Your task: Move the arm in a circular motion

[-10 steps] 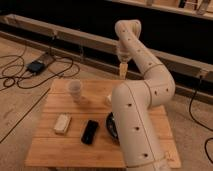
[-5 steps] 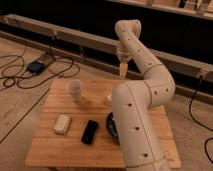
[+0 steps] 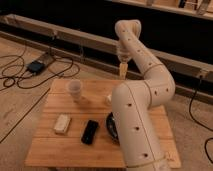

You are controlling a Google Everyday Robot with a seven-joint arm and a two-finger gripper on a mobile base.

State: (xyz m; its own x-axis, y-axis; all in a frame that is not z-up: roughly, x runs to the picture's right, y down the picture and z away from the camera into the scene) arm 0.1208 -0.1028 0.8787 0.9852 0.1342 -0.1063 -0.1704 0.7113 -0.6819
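Observation:
The large cream-white arm (image 3: 135, 115) rises from the front right of the wooden table (image 3: 55, 145), bends at an elbow on the right and reaches back to a rounded joint at the top. From there it points down to the gripper (image 3: 122, 70), a small tan tip that hangs above the table's far edge, right of a translucent cup (image 3: 74, 89). It holds nothing that I can see.
On the table lie a pale rectangular block (image 3: 62, 123), a black phone-like object (image 3: 90, 132) and a dark round object (image 3: 112, 127) partly hidden by the arm. Cables and a dark box (image 3: 36, 66) lie on the floor at left. A dark wall with a rail runs behind.

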